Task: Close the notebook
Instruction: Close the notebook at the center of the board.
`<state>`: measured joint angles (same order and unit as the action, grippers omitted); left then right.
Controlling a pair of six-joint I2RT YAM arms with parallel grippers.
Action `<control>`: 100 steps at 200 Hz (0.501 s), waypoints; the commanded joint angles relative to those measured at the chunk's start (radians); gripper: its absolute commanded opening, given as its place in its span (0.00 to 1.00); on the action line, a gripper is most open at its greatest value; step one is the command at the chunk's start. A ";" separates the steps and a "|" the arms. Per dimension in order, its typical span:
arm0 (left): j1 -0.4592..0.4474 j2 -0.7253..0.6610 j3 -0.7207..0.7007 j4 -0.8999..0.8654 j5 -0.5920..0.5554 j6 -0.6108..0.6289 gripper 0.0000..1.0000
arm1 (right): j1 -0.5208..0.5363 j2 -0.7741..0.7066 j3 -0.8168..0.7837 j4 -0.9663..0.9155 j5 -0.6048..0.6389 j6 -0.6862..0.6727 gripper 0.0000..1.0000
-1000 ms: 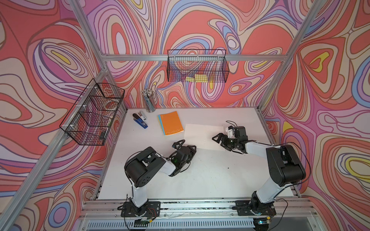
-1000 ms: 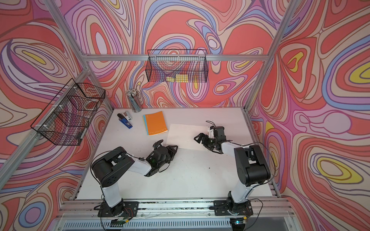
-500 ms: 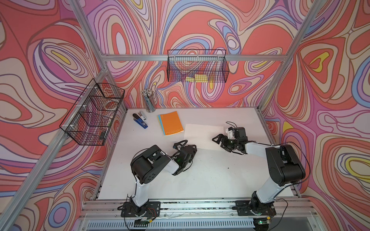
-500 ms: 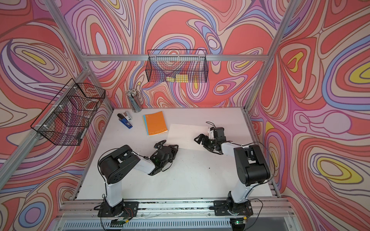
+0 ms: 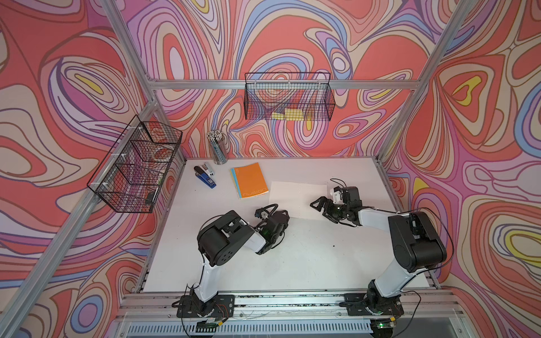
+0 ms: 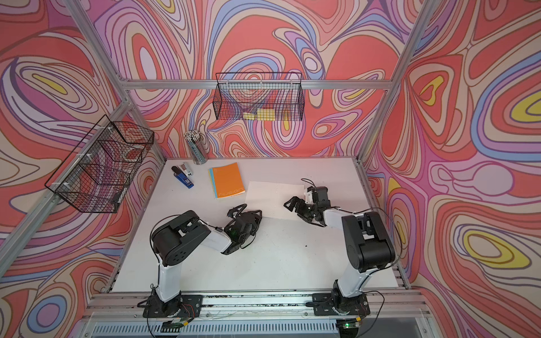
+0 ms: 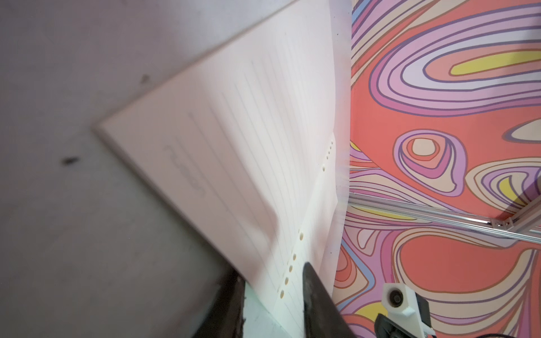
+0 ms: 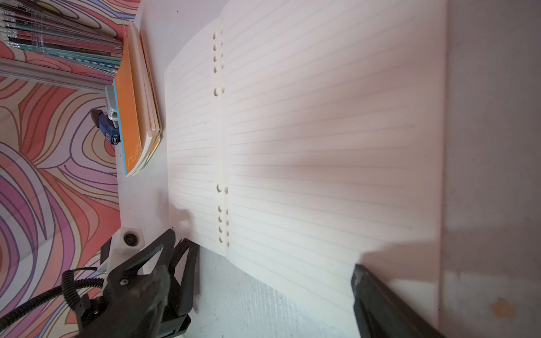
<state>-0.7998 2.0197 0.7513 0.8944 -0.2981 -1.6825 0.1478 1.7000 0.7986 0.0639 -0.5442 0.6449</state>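
Big white tabletop, and the open notebook with cream lined pages is lying flat on it toward the back middle. Both pages are spread out, and the punched-hole spine runs front to back.

The black left gripper sits right at the notebook's near-left corner. In the left wrist view its fingers are partly apart with the page edge running between them. There's a visible gap on one side, so it's not pinching anything.

The black right gripper is over the near edge of the right-hand page with its fingers spread wide, holding nothing.

Just left of the open notebook there's a stack of orange-covered notebooks, close but not touching. Further left are a blue stapler and a clear cup of pencils by the back wall.
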 commanded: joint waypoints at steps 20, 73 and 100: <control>-0.007 0.066 -0.009 -0.058 -0.040 -0.012 0.26 | -0.008 -0.017 -0.004 -0.025 -0.007 -0.013 0.98; -0.007 0.104 -0.001 0.039 0.017 0.088 0.00 | -0.010 -0.045 -0.002 -0.048 -0.009 -0.018 0.98; -0.007 0.146 -0.009 0.150 0.057 0.136 0.00 | -0.011 -0.086 0.006 -0.085 0.001 -0.033 0.98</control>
<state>-0.8043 2.0789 0.7597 1.0241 -0.2897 -1.6241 0.1444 1.6691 0.7986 0.0193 -0.5476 0.6373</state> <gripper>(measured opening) 0.047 0.984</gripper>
